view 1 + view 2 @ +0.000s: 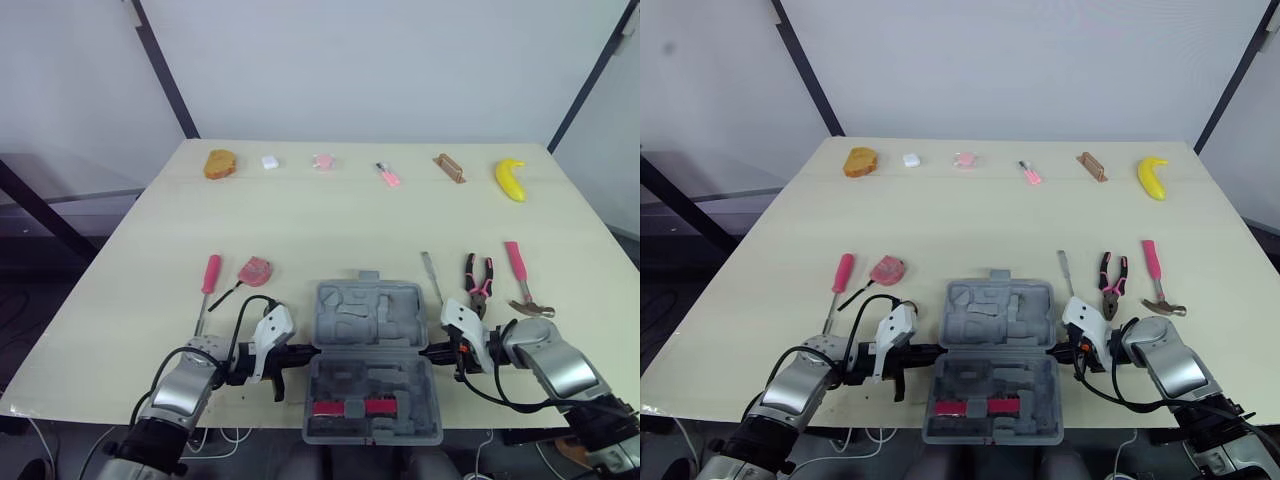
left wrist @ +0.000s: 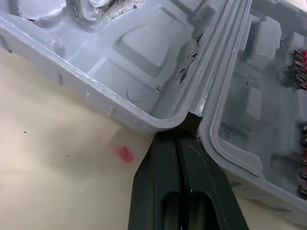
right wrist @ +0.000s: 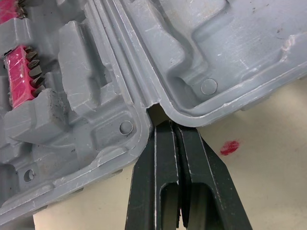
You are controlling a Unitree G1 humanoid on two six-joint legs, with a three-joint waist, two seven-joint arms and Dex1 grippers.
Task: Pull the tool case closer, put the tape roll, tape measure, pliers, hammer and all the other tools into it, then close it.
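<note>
The grey tool case (image 1: 370,350) lies open and flat at the table's near edge, its lid half farther from me and pink bit holders (image 1: 350,407) in the near half. My left gripper (image 1: 305,352) is shut, with its tips (image 2: 181,132) pressed into the hinge notch on the case's left side. At the right-side hinge notch my right gripper (image 1: 430,350) is shut too, tips (image 3: 173,125) touching the case. Left of the case lie a pink-handled screwdriver (image 1: 208,285) and a pink tape measure (image 1: 255,270). On its right are a chisel (image 1: 431,277), pliers (image 1: 477,280) and a hammer (image 1: 522,280).
Along the far edge sit an orange lump (image 1: 221,163), a white cube (image 1: 269,161), a pink tape roll (image 1: 322,161), a small pink tool (image 1: 388,175), a brown block (image 1: 449,167) and a banana (image 1: 511,179). Small red marks dot the tabletop (image 2: 125,154).
</note>
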